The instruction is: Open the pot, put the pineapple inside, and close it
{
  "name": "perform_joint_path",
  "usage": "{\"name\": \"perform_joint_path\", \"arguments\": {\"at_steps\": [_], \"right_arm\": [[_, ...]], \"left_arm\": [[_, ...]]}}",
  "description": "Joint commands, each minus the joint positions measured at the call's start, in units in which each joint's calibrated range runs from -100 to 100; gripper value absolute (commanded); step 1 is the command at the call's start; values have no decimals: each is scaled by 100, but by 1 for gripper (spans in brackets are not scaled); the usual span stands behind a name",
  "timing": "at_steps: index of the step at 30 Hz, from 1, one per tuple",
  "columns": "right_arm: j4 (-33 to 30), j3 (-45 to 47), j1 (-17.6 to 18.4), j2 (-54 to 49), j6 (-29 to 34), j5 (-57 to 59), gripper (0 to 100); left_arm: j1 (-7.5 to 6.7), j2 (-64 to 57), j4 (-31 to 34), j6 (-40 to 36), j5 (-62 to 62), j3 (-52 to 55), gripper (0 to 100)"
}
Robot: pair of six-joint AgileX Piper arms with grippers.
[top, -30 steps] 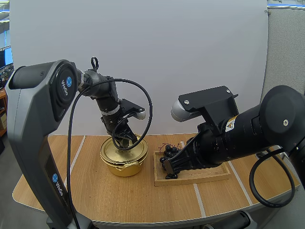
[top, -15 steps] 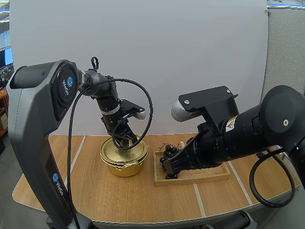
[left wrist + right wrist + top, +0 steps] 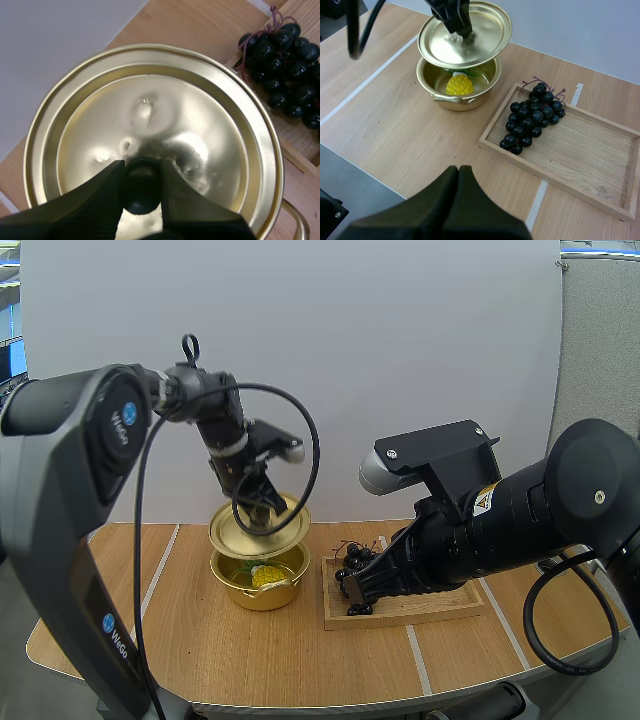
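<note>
left gripper (image 3: 141, 169): mine, clamped on the lid (image 3: 232, 532) by its knob (image 3: 141, 197), lid hanging just above the pot (image 3: 262, 595)
pineapple (image 3: 459, 84): i see it inside the pot
right gripper (image 3: 459, 172): fingers pressed together, holding nothing
grapes (image 3: 532, 120): on wooden tray (image 3: 585, 165), 3 o'clock of pot

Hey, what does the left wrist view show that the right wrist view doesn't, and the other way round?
From the left wrist view you get the close grip: the left gripper pinching the black knob of the lid. From the right wrist view you get the pineapple lying in the open pot, with the lid held above it, and the right gripper shut on nothing. Both share the gold lid and the grapes on the wooden tray.
</note>
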Motion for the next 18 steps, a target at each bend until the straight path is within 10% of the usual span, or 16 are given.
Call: {"name": "perform_joint_path", "arguments": {"at_steps": [1,18], "right_arm": [[23,13,-28,-70,-39,0,0],[23,13,-28,-70,-39,0,0]], "left_arm": [[-11,-124,-52,8,272,-69,0],[-11,83,59,28,-710,950,0]]}}
